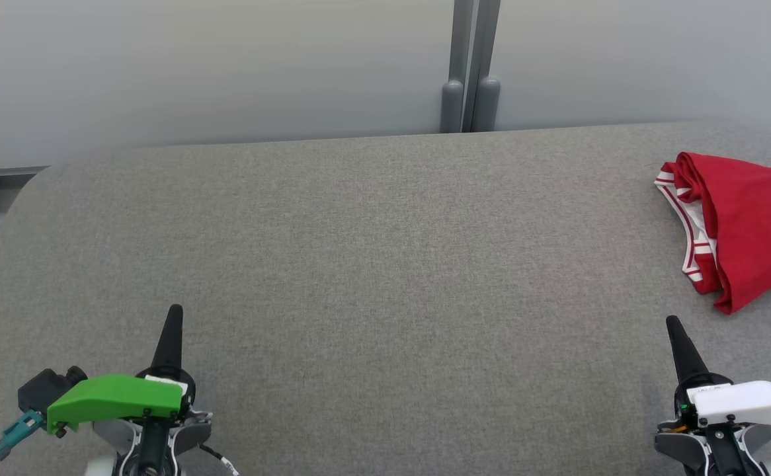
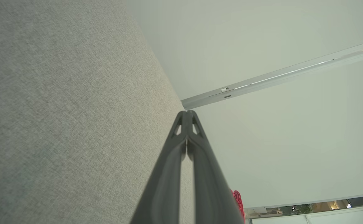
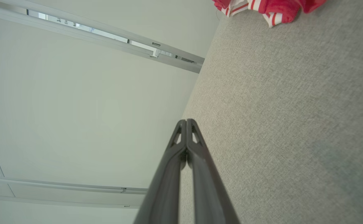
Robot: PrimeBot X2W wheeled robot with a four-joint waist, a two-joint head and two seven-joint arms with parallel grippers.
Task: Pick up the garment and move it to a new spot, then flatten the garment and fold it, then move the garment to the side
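Head view: the garment (image 1: 749,225), red with a white-and-red striped trim (image 1: 693,231), lies bunched at the far right of the grey padded table (image 1: 359,277) and runs off the right edge of frame. Its layers lap over one another with uneven edges. Cannot tell whether this is a loose fold or a plain heap.

Near left: the left gripper (image 1: 174,314), fingers pressed together, nothing between them. Near right: the right gripper (image 1: 675,327), likewise clenched on nothing, near the garment's near corner but apart from it. Both wrist views show the fingertips meeting.

Judgement: the scene fits two stages. Either the garment is waiting at the side for pick-up, or it has been set aside after folding with the arms parked. The pictures do not settle which, so no move is prescribed.

Handling note, valid either way: the fabric looks thin and limp and would likely sag and unroll from a single pinch. The trimmed hem looks the firmest part. The right arm is the closer one, and the wide bare middle of the table gives room for spreading
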